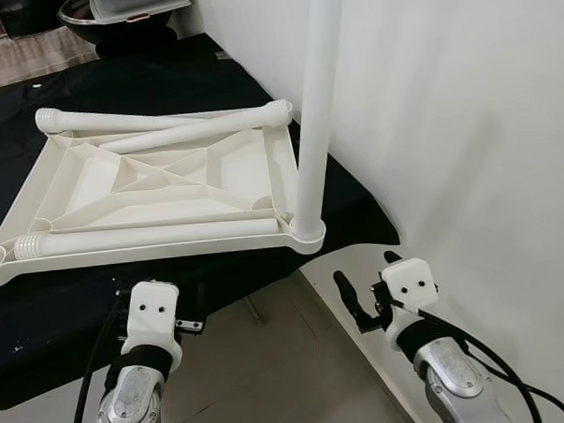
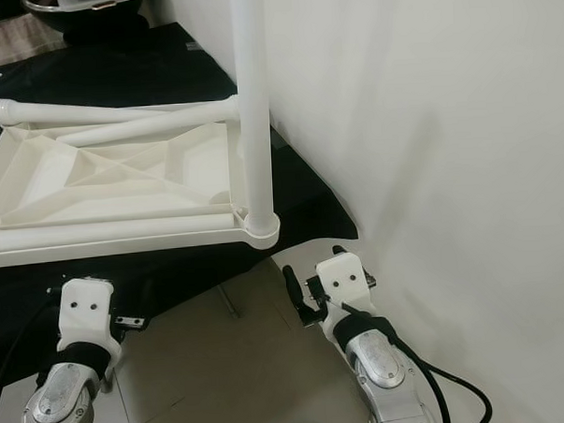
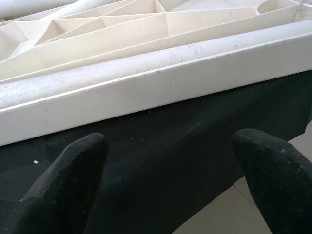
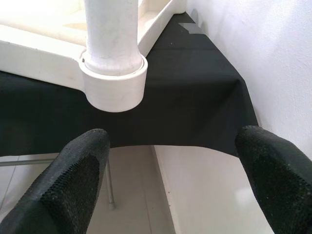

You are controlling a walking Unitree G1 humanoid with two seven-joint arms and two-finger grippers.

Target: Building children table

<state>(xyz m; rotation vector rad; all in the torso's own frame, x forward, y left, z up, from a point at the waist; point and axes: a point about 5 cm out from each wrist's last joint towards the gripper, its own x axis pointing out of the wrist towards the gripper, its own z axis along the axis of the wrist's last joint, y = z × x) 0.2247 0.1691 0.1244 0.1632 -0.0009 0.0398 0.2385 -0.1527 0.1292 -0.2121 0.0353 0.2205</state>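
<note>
A white plastic table top (image 1: pixel 282 169) lies upside down on a black-clothed table (image 1: pixel 43 316). One white leg (image 1: pixel 313 107) stands upright in the near right corner socket (image 1: pixel 307 235). A loose leg (image 1: pixel 143 239) lies along the near rim, and two more (image 1: pixel 194 131) (image 1: pixel 100 119) lie across the far side. My left gripper (image 3: pixel 170 170) is open, just short of the near rim (image 3: pixel 161 87) with nothing between its fingers. My right gripper (image 1: pixel 369 278) is open too, low and in front of the corner socket (image 4: pixel 113 80), apart from it.
A white wall (image 1: pixel 465 119) runs close along the right, just past the upright leg. A dark basin with a tray (image 1: pixel 114 13) sits at the far back. Beige tile floor (image 1: pixel 270 371) lies below the table's near edge.
</note>
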